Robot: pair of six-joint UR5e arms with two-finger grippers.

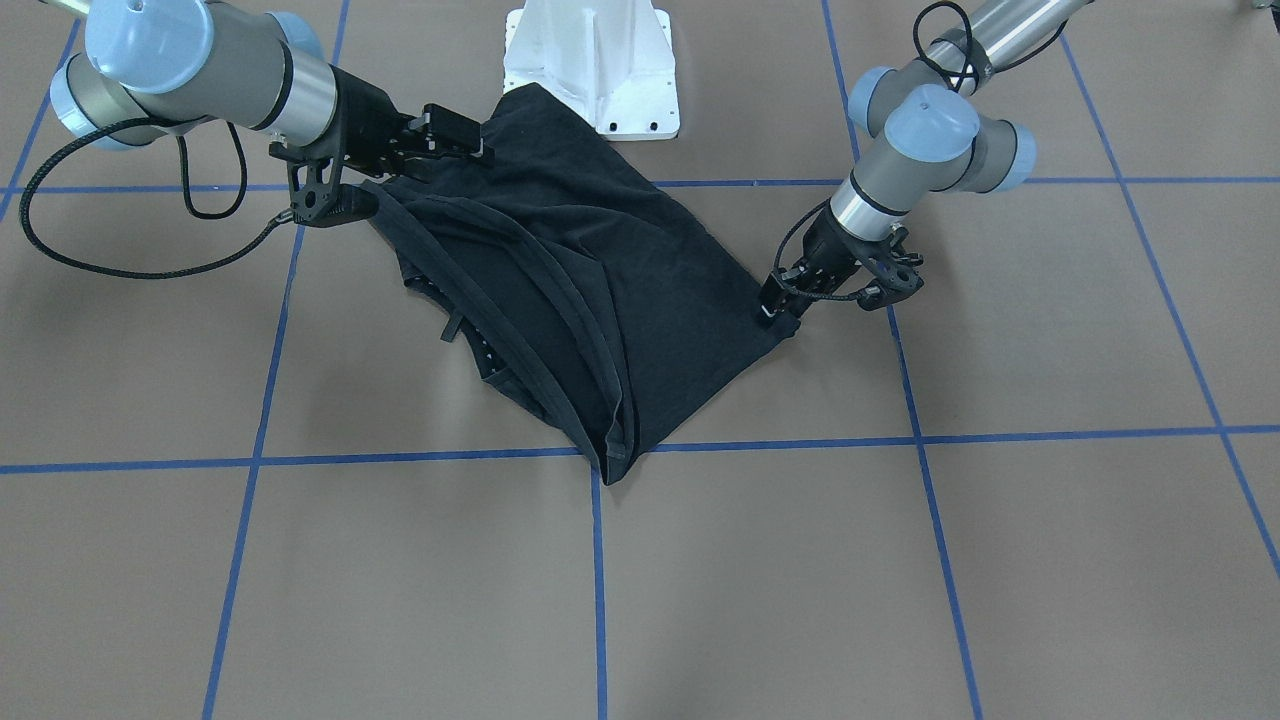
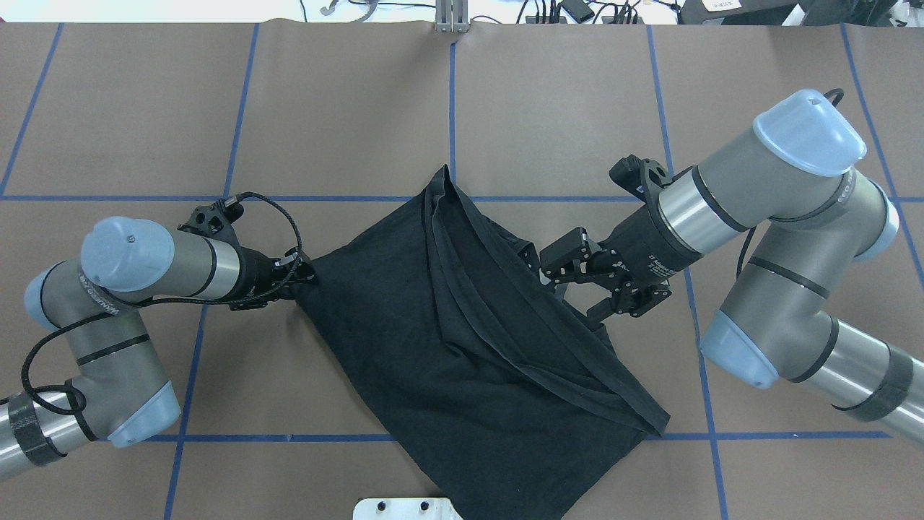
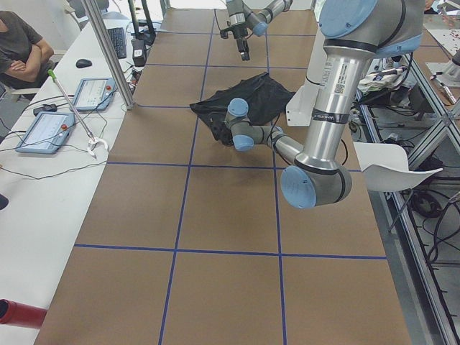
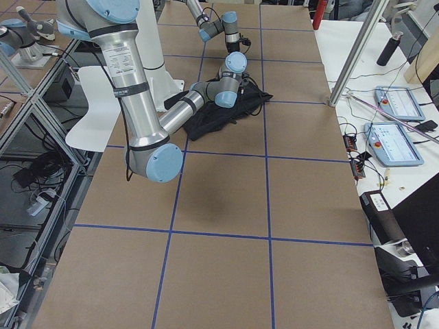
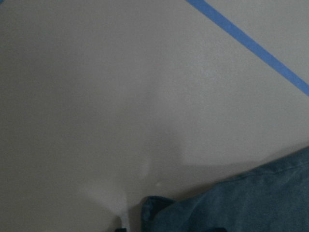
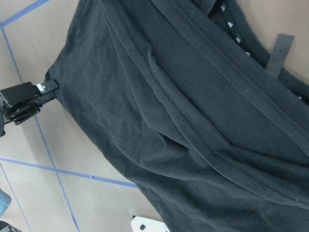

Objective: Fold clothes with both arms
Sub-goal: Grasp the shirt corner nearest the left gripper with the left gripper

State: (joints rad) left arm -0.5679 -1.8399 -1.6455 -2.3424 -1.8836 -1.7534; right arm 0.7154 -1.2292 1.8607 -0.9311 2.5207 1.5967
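Bunched black T-shirt [image 1: 620, 270], right end effector [image 1: 452, 138] unclear

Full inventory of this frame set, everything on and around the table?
T-shirt: one, black, crumpled mid-table between the grippers.
table: one, brown, blue tape grid.
base plate: one, white, at the robot's edge, beside the shirt.
tablets: two, blue-rimmed, on the side bench.
person: one, arms crossed, at the bench.
left arm, right arm: silver-grey, light blue caps.
left gripper: black, closing on a shirt corner.
right gripper: black, jaws apparently spread, at the shirt's opposite edge.
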